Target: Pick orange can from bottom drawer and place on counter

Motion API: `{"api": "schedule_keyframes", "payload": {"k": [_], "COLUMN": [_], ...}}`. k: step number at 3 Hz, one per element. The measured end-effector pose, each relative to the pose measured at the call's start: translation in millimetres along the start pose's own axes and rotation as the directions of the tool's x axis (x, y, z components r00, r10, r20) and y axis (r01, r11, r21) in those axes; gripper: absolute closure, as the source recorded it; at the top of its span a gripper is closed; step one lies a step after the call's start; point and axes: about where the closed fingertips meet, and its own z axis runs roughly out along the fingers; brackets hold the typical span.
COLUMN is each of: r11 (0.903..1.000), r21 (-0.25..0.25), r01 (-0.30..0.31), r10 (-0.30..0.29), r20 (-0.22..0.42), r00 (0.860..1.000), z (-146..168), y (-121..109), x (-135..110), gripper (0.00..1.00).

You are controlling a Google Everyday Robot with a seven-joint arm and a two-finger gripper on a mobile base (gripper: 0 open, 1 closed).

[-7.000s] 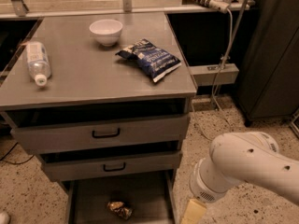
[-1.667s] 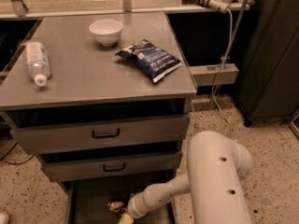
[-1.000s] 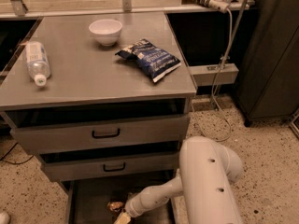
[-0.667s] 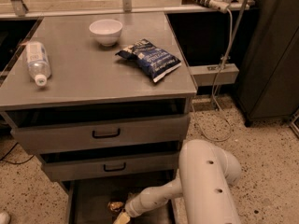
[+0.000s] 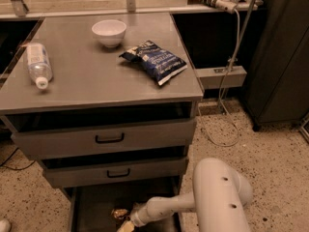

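The orange can, small, shiny and dented, lies in the open bottom drawer, at the very bottom of the camera view. My white arm reaches into the drawer from the right. My gripper sits at the frame's lower edge, right beside and just below the can, and is partly cut off. I cannot tell whether it touches the can. The counter is the grey top of the cabinet above.
On the counter stand a white bowl, a blue chip bag and a clear bottle lying at the left. Two grey drawers with black handles sit slightly open above the bottom drawer. A dark cabinet and cables stand at the right.
The arm swung from the right of the cabinet down into the bottom drawer. Over the last second the gripper has stayed by the can and the arm body has shifted slightly.
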Motion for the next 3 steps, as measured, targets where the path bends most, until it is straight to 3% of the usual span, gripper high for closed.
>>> {"api": "schedule_keyframes", "payload": {"k": [1, 3], "r11": [1.0000, 1.0000], "r21": [0.001, 0.001], "r01": [-0.003, -0.003], "r10": [0.003, 0.003], "r20": [0.001, 0.001], "r00": [1.000, 1.000], "z": [1.0, 1.1], "y": [-1.0, -0.9], "x": [0.6, 0.6], "gripper": [0.19, 0.65]}}
